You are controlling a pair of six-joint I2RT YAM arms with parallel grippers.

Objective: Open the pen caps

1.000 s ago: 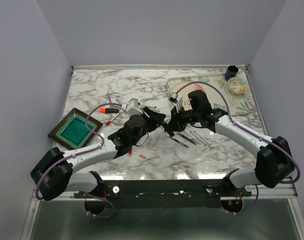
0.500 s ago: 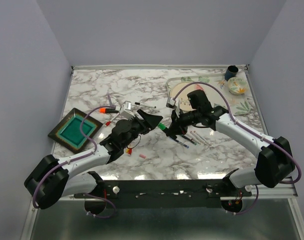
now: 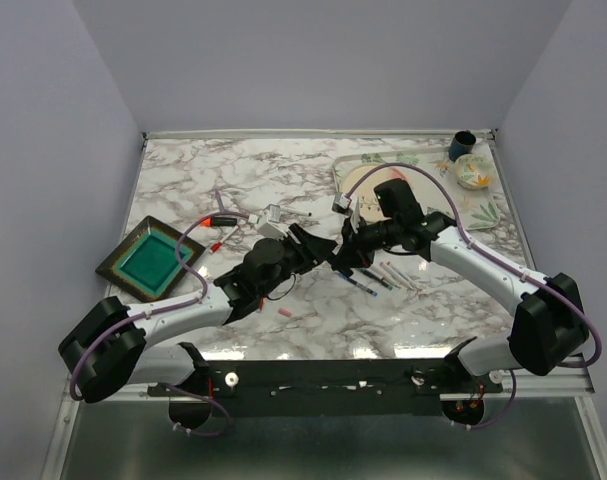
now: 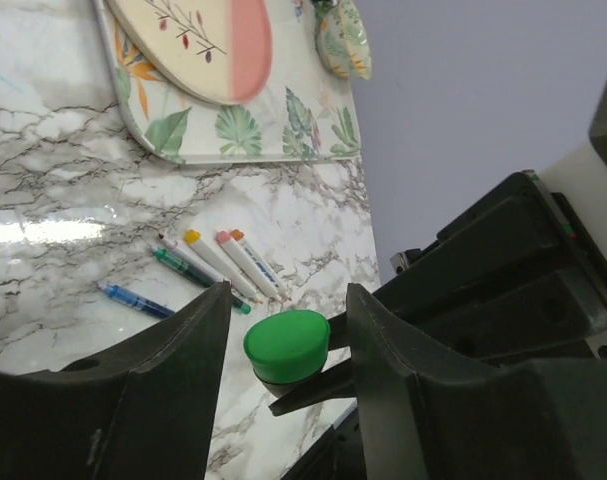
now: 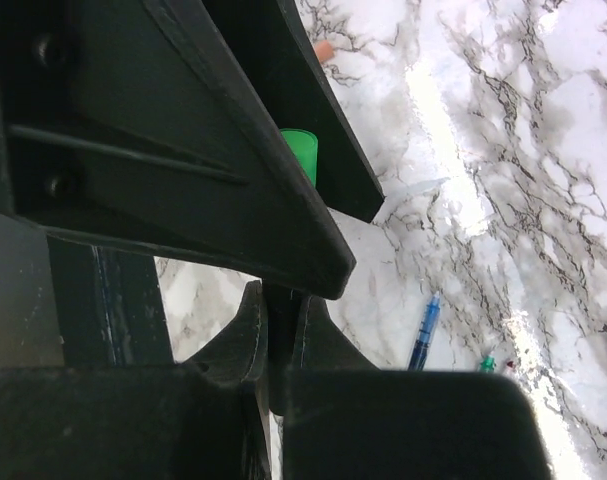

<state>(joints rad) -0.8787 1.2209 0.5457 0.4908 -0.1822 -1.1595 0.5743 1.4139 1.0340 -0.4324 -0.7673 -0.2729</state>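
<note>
The marble table point(image 3: 233, 170) carries the work at its middle. The right gripper point(image 5: 280, 300) is clamped on a dark pen point(image 5: 282, 340). Its green cap point(image 4: 286, 345) sits between the left gripper's point(image 4: 288, 310) parted jaws, a slim gap each side. The cap looks light, stiff and smooth, so pinch its sides squarely or it may slip.

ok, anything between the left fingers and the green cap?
Nothing visible. In the left wrist view the green cap sits in the gap between the left fingers, with a small gap on either side and nothing wedged in. The right gripper holds its pen, whose body is hidden.
</note>
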